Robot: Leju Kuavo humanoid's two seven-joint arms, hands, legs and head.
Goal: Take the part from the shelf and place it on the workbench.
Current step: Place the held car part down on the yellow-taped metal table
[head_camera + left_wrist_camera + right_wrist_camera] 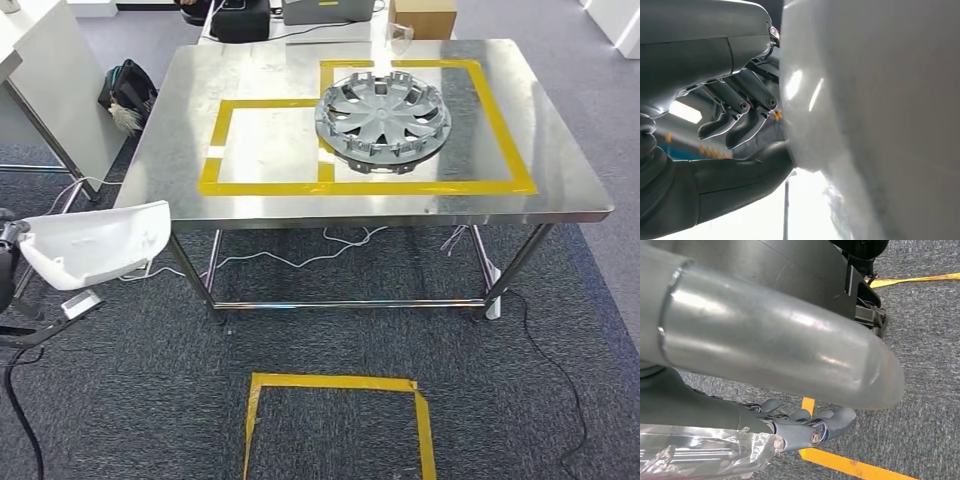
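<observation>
White and glossy, the part [94, 243] is a smooth curved plastic shell with a rounded edge, held at about eight o'clock in the head view, off the near left corner of the surface [249, 160]. The left robot hand [734, 117] grips it, thumb under and fingers [749, 107] curled against its shiny side. The right robot hand [806, 427] hangs over grey carpet [926, 390] with fingers loosely curled and holding nothing. Yellow tape [332, 381] marks a square on the floor at six o'clock. Farther, at twelve o'clock, a grey wheel cover [383, 115] lies flat on the steel surface inside yellow tape outlines.
</observation>
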